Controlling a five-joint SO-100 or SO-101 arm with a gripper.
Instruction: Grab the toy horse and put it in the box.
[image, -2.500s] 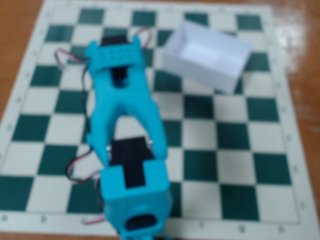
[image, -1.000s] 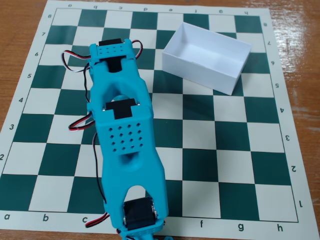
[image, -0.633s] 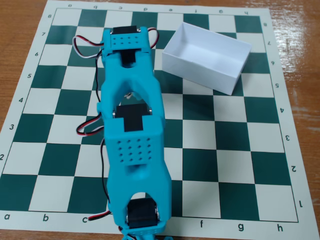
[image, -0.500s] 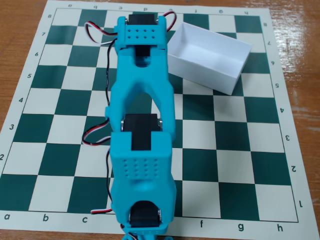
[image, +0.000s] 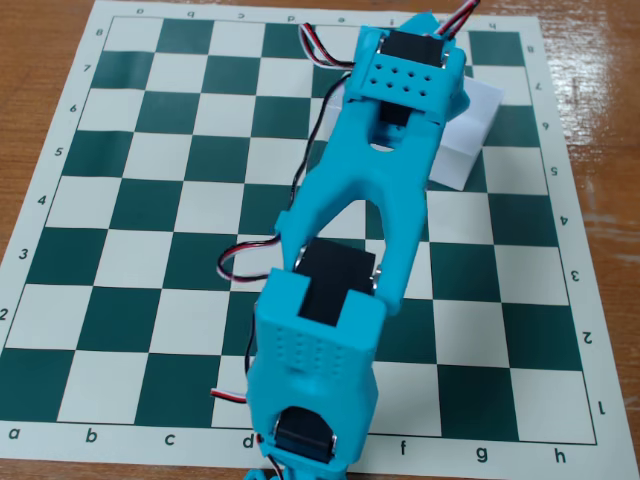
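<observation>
The white box (image: 472, 135) stands on the chessboard at the upper right, and its left part is covered by my arm. My cyan arm (image: 340, 280) reaches from the bottom edge up across the board. Its wrist end (image: 408, 72) hangs over the box's left side. The gripper's fingers are hidden beneath the wrist, so I cannot tell whether they are open or shut. The toy horse is not visible anywhere; it may be hidden under the arm.
A green and white chessboard mat (image: 150, 200) lies on a wooden table (image: 40, 60). Red, white and black servo cables (image: 240, 262) loop beside the arm's left side and near the wrist at the top.
</observation>
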